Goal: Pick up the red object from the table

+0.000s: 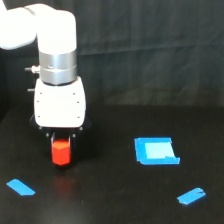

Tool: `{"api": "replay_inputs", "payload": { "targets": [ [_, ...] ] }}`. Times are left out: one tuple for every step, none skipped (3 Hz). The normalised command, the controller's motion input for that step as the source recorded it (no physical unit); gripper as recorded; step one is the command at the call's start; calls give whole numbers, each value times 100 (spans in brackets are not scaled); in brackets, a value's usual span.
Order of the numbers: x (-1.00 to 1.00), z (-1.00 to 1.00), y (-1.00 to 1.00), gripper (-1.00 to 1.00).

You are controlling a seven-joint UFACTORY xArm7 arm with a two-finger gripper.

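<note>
The red object (61, 153), a small red-orange hexagonal block, sits between the dark fingers of my gripper (61, 149), right under the white gripper body at the exterior view's left. The jaws look closed on its sides, though the fingers are hard to make out against the dark background. A faint red reflection shows on the black table (110, 200) just below the block, so it seems to hang slightly above the surface.
A flat blue square piece (156, 151) lies to the exterior view's right. A blue tape mark (20, 187) lies at the front left and another (191, 196) at the front right. A dark curtain hangs behind.
</note>
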Motion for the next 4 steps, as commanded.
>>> {"api": "replay_inputs", "payload": {
  "targets": [
    [10,100,13,-100],
    [16,95,7,-100],
    [18,100,21,-91],
    [12,100,14,-97]
  ]
}}
